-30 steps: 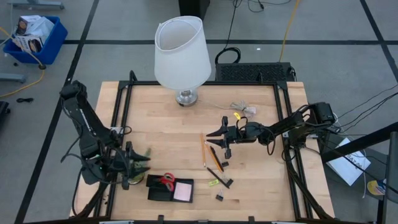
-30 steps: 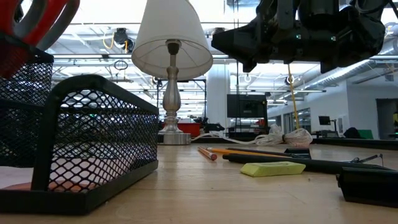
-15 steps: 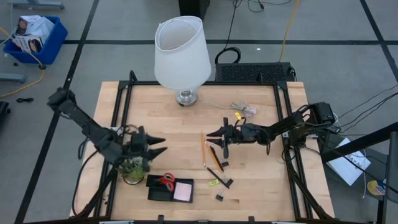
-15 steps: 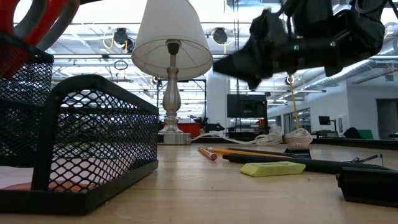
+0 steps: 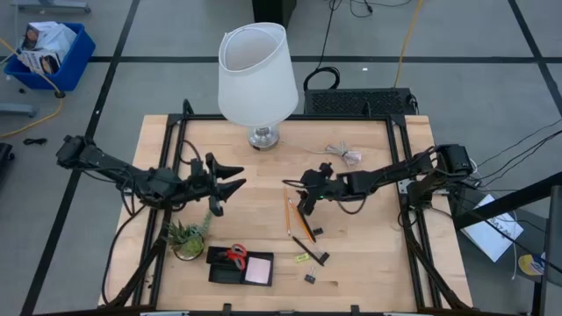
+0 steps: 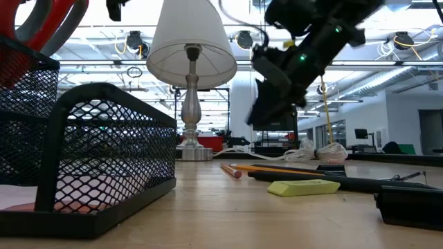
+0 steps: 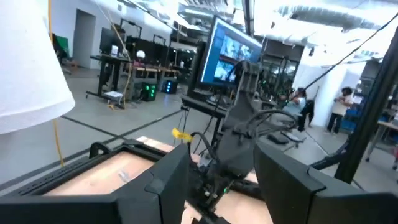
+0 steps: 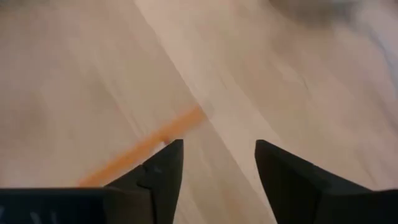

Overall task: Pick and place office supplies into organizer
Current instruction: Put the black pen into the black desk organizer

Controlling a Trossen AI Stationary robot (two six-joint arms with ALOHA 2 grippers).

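On the wooden surface, the right tool hovers near the centre, at about 12 o'clock from the orange pencil and the dark pen; its wrist view shows both fingers spread apart with bare wood and a blurred orange pencil between them, nothing gripped. The left tool hangs at roughly 9 o'clock from it, above the surface and well apart from the supplies; its fingers stand parted with nothing between them. The black mesh organizer sits near the front edge at about 6 o'clock of the surface, holding the red-handled scissors and the pink sticky-note pad; in the low view it is cut off at the frame edge, the scissors showing only a handle. A potted plant stands just beside it at 9 o'clock. Small black binder clips and a yellow item, too small to name, lie at 3 o'clock of the organizer. The lamp hides part of the far edge, and the pale cable bundle lies near it.
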